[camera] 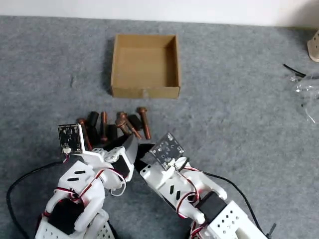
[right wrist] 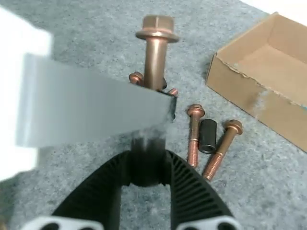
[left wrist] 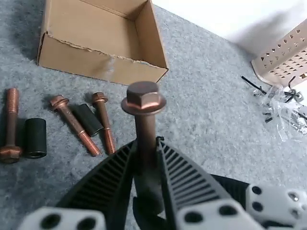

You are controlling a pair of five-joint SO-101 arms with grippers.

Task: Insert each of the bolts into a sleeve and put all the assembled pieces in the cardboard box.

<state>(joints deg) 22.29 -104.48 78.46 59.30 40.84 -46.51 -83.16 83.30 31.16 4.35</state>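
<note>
Workshop-style bench (grey felt mat, bagged hardware)

A perforated beige basket stands beside a clear plastic bag on grey carpet.

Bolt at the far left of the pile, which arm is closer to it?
Left. The left arm has its wrist right beside that bolt, the left gripper shut on a second bolt. The right arm lies beyond, the right gripper shut on a sleeve.
</note>
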